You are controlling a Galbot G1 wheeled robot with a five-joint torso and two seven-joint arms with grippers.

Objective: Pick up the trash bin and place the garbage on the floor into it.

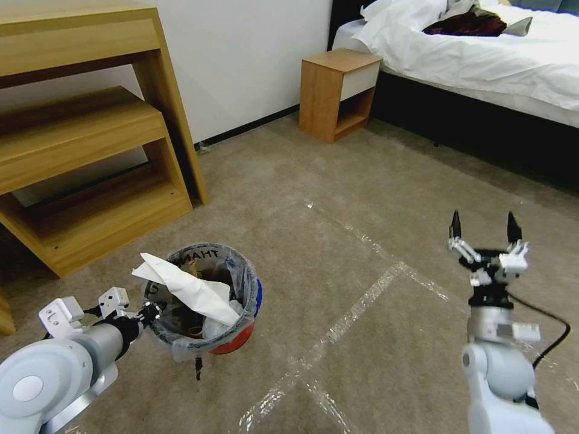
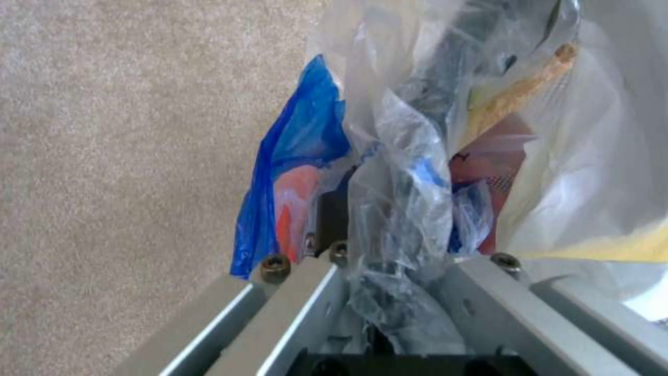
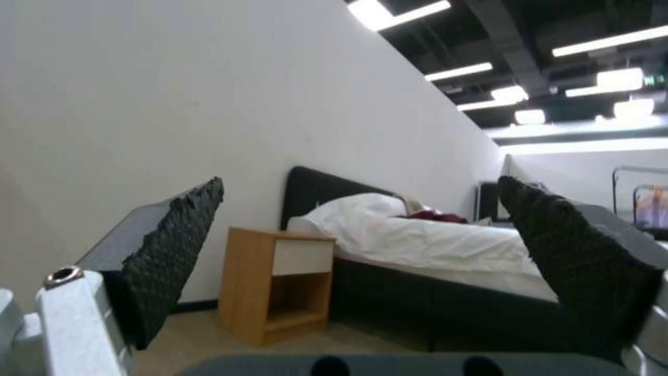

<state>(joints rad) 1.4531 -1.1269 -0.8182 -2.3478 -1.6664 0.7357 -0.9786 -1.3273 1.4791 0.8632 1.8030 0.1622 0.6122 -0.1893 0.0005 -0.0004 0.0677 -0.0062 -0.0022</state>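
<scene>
The trash bin (image 1: 236,341), red with blue plastic on its right side and a clear printed bag liner, is at the lower left of the head view over the floor (image 1: 374,199). My left gripper (image 1: 151,313) is shut on its near-left rim, and the left wrist view shows bag plastic bunched between the fingers (image 2: 480,303). Garbage fills the bin: a large white crumpled paper (image 1: 193,288) sticks out over darker litter. My right gripper (image 1: 482,228) is held up at the right, open and with nothing in it, its fingertips apart (image 3: 360,183).
A wooden stepped shelf unit (image 1: 90,150) stands close behind the bin on the left. A small wooden nightstand (image 1: 338,90) and a bed (image 1: 482,54) are against the far wall. Shiny tape lines (image 1: 362,301) cross the carpet. A short dark piece (image 1: 198,367) shows just below the bin.
</scene>
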